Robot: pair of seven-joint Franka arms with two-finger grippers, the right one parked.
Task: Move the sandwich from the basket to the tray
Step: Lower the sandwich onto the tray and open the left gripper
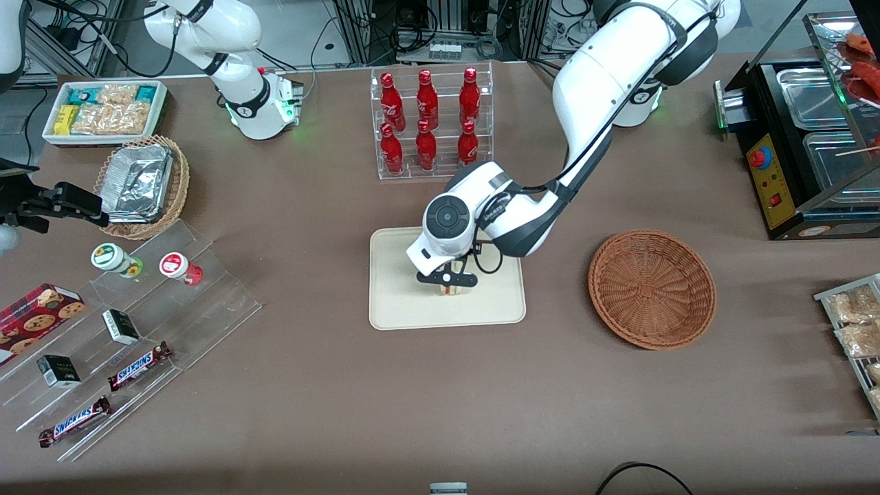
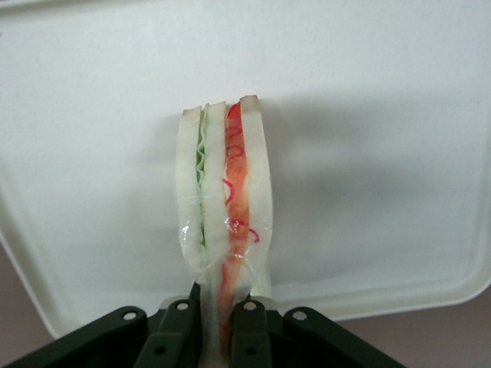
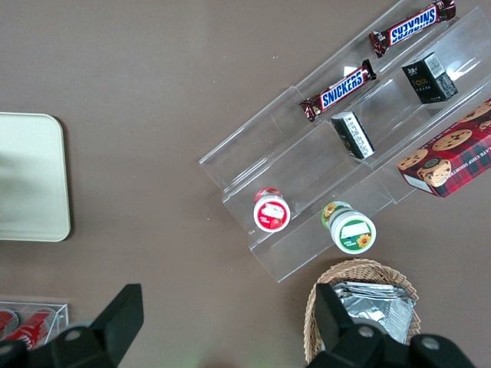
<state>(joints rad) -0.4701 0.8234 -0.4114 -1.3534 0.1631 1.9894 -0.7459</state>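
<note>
My gripper (image 1: 448, 285) hangs over the middle of the cream tray (image 1: 399, 302) and is shut on the sandwich (image 1: 450, 290). In the left wrist view the sandwich (image 2: 224, 199) is a wrapped wedge of pale bread with green and red filling stripes, pinched at its near end between the two black fingers (image 2: 178, 331), with the tray (image 2: 383, 153) spread beneath it. I cannot tell whether the sandwich touches the tray. The reddish-brown wicker basket (image 1: 652, 287) stands beside the tray toward the working arm's end, with nothing in it.
A clear rack of red bottles (image 1: 430, 124) stands farther from the camera than the tray. Toward the parked arm's end lie clear stepped shelves (image 1: 137, 323) with snacks, a foil-tray basket (image 1: 141, 185) and a white snack bin (image 1: 103, 110). A black warmer (image 1: 804, 144) stands at the working arm's end.
</note>
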